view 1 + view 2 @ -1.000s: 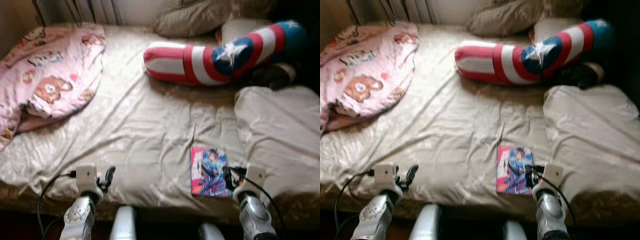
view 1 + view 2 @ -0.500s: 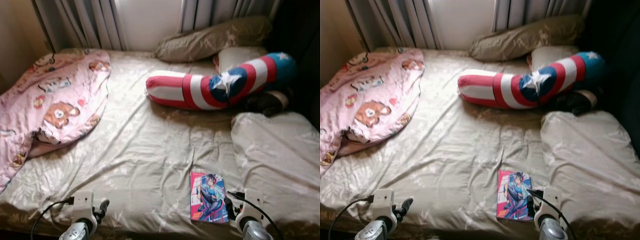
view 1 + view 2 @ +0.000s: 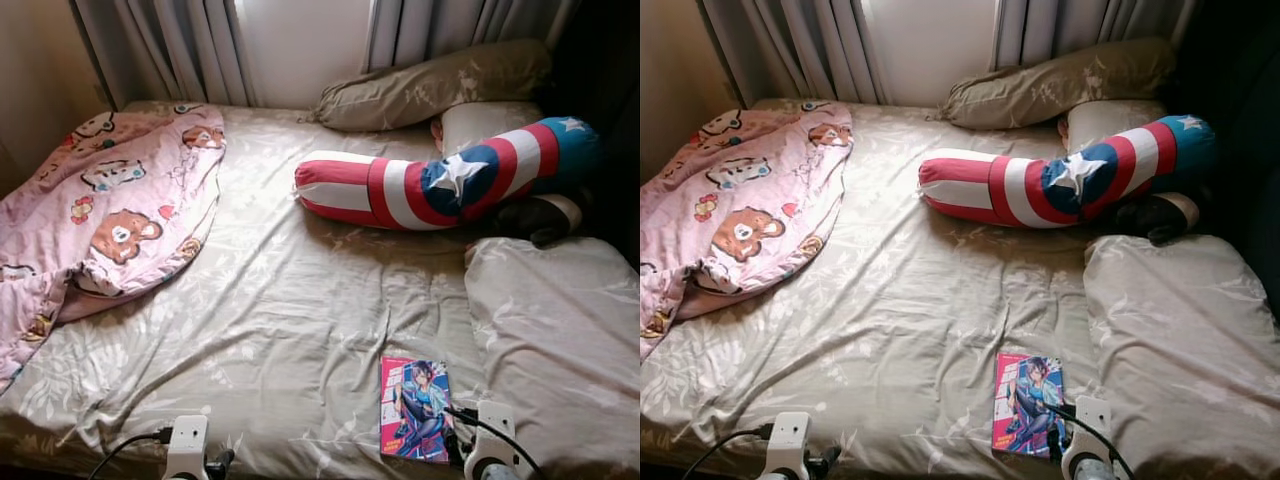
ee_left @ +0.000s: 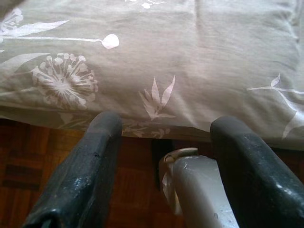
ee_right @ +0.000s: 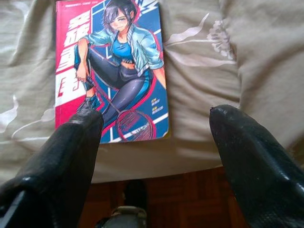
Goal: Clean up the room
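One comic book (image 3: pixel 416 408) lies near the bed's (image 3: pixel 300 300) near edge, right of centre. One striped bolster (image 3: pixel 440 185), one pink blanket (image 3: pixel 110 210) far left. Right end effector (image 5: pixel 152 156) hovers wide just beside it; left end effector (image 4: pixel 164 166) wide at the near edge.

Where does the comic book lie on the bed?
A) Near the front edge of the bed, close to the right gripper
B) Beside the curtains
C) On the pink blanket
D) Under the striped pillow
A: the comic book lies flat on the bed sheet near its front edge, just ahead of the right gripper, whose fingers are open.
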`<state>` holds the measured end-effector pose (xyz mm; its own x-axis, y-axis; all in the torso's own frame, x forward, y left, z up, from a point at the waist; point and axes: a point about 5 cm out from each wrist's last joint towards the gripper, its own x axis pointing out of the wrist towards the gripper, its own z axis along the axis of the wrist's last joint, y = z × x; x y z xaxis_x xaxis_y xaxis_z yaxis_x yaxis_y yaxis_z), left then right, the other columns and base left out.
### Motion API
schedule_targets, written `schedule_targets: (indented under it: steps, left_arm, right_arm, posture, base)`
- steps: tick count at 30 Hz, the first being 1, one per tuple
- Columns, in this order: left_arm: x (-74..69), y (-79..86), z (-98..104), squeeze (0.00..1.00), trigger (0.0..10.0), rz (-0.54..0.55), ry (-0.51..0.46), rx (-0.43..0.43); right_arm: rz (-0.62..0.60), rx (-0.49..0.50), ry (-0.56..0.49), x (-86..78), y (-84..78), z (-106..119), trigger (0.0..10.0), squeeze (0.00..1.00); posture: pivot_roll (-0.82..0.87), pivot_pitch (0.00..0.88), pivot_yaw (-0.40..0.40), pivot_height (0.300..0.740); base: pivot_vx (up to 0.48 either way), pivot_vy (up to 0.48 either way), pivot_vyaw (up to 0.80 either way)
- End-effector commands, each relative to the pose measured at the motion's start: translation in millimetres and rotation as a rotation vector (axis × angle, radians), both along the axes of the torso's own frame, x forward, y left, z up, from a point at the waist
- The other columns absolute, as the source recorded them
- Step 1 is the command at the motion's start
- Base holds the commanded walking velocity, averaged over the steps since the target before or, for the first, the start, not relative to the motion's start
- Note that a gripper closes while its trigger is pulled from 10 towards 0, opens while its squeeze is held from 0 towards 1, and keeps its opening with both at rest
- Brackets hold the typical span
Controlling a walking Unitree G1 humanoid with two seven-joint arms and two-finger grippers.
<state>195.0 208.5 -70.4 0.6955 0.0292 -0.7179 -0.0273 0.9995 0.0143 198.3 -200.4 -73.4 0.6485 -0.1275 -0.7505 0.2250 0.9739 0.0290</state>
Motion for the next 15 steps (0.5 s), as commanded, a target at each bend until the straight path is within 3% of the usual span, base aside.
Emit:
schedule_targets:
  steps: [1, 8, 15]
  left_arm:
    - [-6.4, 3.6, -3, 0.0, 10.0, 0.011, 0.034, 0.009]
    - [-7.2, 5.5, -4, 0.0, 10.0, 0.027, 0.04, 0.001]
    - [-8.3, 3.9, -5, 0.0, 10.0, 0.013, 0.059, 0.008]
  right_arm:
    - [0.038, 0.001, 0.03, -5.2, 5.8, -4, 10.0, 0.0]
    - [0.025, 0.012, 0.042, -11.9, 5.7, -7, 10.0, 0.0]
    - [-0.02, 0.006, 0.064, -18.1, 0.6, -10, 10.0, 0.0]
  posture:
    - [0.11, 0.097, -0.016, 0.74]
    - [0.1, 0.114, -0.013, 0.74]
    - [0.1, 0.119, -0.012, 0.74]
  base:
    - [0.0, 0.0, 0.0]
    - [0.0, 0.0, 0.7]
    - [0.0, 0.216, 0.0]
